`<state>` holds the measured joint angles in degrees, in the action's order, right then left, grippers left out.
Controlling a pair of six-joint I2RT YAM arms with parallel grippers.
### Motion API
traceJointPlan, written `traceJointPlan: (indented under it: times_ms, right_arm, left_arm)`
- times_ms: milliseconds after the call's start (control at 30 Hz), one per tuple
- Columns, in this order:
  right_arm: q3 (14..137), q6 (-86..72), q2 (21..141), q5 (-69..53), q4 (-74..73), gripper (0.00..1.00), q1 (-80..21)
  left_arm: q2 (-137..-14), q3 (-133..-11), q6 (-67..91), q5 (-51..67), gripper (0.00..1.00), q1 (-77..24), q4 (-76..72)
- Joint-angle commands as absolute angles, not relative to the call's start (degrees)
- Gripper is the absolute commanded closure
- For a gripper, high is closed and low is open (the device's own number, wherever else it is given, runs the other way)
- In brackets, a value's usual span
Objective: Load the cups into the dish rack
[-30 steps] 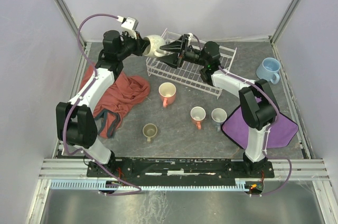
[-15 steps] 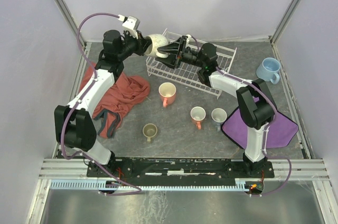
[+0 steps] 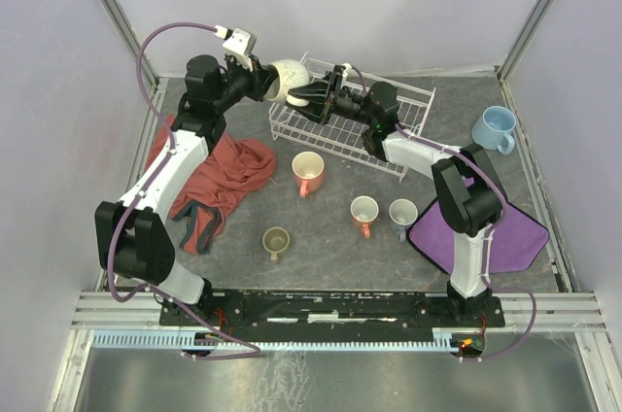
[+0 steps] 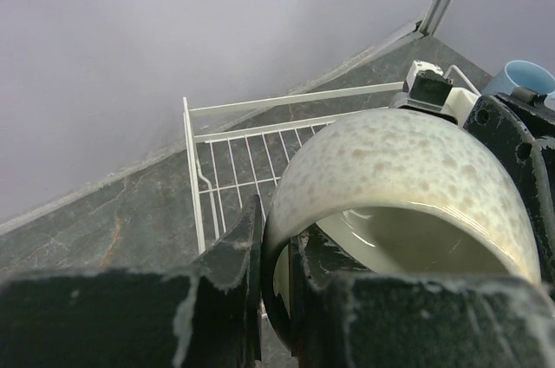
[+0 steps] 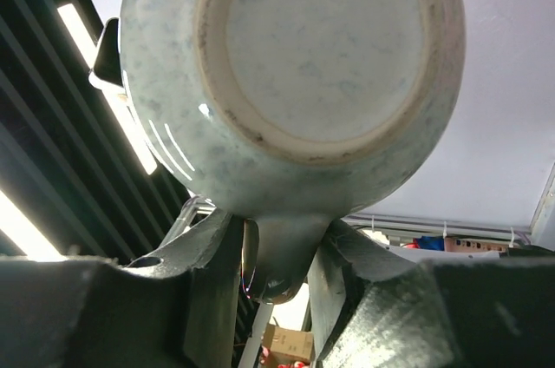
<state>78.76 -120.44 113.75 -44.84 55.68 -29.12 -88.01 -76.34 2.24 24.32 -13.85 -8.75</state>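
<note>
The cream speckled mug (image 3: 289, 78) hangs in the air over the left end of the white wire dish rack (image 3: 342, 143). My left gripper (image 3: 270, 84) is shut on its rim, one finger inside the mug (image 4: 399, 160) and one outside. My right gripper (image 3: 309, 93) is closing on the mug's handle; the right wrist view shows the mug's base (image 5: 321, 47) with the handle between my fingers. On the table lie the salmon-orange mug (image 3: 308, 171), white-and-orange mug (image 3: 364, 210), grey-blue mug (image 3: 402, 213), olive mug (image 3: 276, 240) and light blue mug (image 3: 494, 127).
A red cloth (image 3: 219, 179) lies bunched at the left under my left arm. A purple cloth (image 3: 505, 232) lies at the right by my right arm's base. The rack also shows in the left wrist view (image 4: 195, 151), close to the back wall.
The cream mug and both grippers have stayed nearly in place. The mugs on the table have not moved.
</note>
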Motion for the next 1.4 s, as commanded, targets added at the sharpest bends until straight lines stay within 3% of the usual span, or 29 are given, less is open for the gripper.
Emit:
traceJointPlan:
  times_ms: [0,300,467,600,800,1067,1133,1267,1367]
  right_arm:
    - [80.19,-136.59,115.19,-41.71,61.58,0.62,-28.91]
    - [80.67,-138.58,115.52,-40.84,64.31,0.75,-28.89]
    - [81.51,-139.0,115.42,-40.17,64.86,0.99,-28.91]
    - [81.65,-138.48,115.1,-39.3,64.91,0.99,-28.91]
    - [80.59,-136.37,113.73,-37.27,64.38,0.99,-28.42]
    - [79.84,-135.23,112.7,-36.32,64.12,0.99,-27.5]
    - [79.64,-135.11,112.53,-36.0,64.4,0.99,-27.11]
    - [78.26,-134.43,112.0,-35.07,64.68,0.99,-25.56]
    - [77.45,-133.32,111.54,-35.75,63.82,0.99,-23.86]
  left_arm:
    - [-82.42,-76.63,2.99,28.08,0.97,-14.67,-16.52]
    - [-83.07,-76.01,3.65,28.36,0.97,-15.16,-17.49]
    - [-83.62,-75.69,3.69,28.02,0.97,-15.54,-17.67]
    - [-83.85,-75.33,3.69,26.29,0.96,-15.73,-17.43]
    - [-84.1,-74.89,3.86,24.23,0.76,-15.73,-16.73]
    - [-84.32,-74.79,3.91,21.51,0.41,-15.76,-16.19]
    - [-84.23,-74.77,3.85,20.71,0.27,-15.74,-16.02]
    - [-83.71,-74.28,3.32,17.99,0.16,-15.64,-15.5]
    - [-83.57,-74.71,3.2,17.07,0.14,-15.36,-14.11]
